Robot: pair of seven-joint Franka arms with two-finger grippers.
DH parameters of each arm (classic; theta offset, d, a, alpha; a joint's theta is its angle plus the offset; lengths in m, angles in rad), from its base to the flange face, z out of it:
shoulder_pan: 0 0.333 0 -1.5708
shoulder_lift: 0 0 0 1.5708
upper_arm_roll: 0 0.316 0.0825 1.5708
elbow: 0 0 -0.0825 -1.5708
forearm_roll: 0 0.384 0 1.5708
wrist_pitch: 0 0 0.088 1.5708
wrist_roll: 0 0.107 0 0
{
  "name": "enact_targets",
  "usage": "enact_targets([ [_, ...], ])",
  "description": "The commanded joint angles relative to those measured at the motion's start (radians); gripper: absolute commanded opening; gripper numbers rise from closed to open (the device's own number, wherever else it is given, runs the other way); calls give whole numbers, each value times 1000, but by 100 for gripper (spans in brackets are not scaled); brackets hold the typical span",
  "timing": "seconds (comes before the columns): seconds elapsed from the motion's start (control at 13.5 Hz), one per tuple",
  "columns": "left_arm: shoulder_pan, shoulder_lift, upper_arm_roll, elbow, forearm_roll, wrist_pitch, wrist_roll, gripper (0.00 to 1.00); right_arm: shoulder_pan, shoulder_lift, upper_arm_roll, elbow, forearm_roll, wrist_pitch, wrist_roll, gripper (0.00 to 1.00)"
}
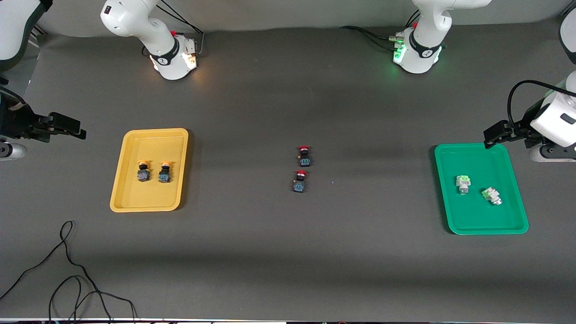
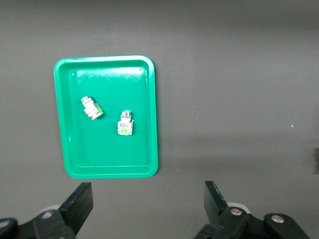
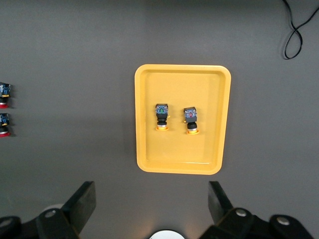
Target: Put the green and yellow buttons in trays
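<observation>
Two yellow buttons (image 1: 142, 172) (image 1: 164, 172) with orange-yellow caps stand side by side in the yellow tray (image 1: 153, 200), and show again in the right wrist view as yellow buttons (image 3: 161, 117) in the yellow tray (image 3: 179, 162). Two green buttons (image 1: 463, 183) (image 1: 491, 196) lie in the green tray (image 1: 477, 216); the left wrist view also shows the green buttons (image 2: 125, 122) and the green tray (image 2: 109, 164). My left gripper (image 1: 497, 135) (image 2: 148, 199) hangs open and empty above the table, just off the green tray's rim. My right gripper (image 1: 67, 126) (image 3: 149, 199) hangs open and empty, off the yellow tray toward the right arm's end.
Two red-capped black switches (image 1: 304, 155) (image 1: 300, 181) stand in the middle of the table between the trays. A black cable (image 1: 67, 270) loops on the table near the front camera, at the right arm's end.
</observation>
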Motion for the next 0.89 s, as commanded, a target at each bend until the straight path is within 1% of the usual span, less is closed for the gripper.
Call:
enact_targets([
  [0.0,-15,-4,6,17,8,-29,-9,99,14,3,-6,14,-4,-8,24,100],
  [0.22,-15,-4,5,17,12,-29,-9,99,12,4,-9,14,-4,-8,26,100],
  [0.44,-15,-4,5,17,13,-27,-7,99,11,3,-4,26,-4,-7,76,100],
  [0.52,-15,-4,5,17,14,-27,-7,99,-5,1,19,30,-4,-7,107,100],
  [0.59,-15,-4,5,17,14,-25,-6,99,-47,-10,75,53,-11,-10,128,100],
  [0.74,-15,-4,5,17,14,-27,-6,99,-178,-11,195,107,-16,-33,133,100],
  [0.81,-15,-4,5,17,14,-27,-6,99,-230,-11,241,142,-16,-53,133,100],
])
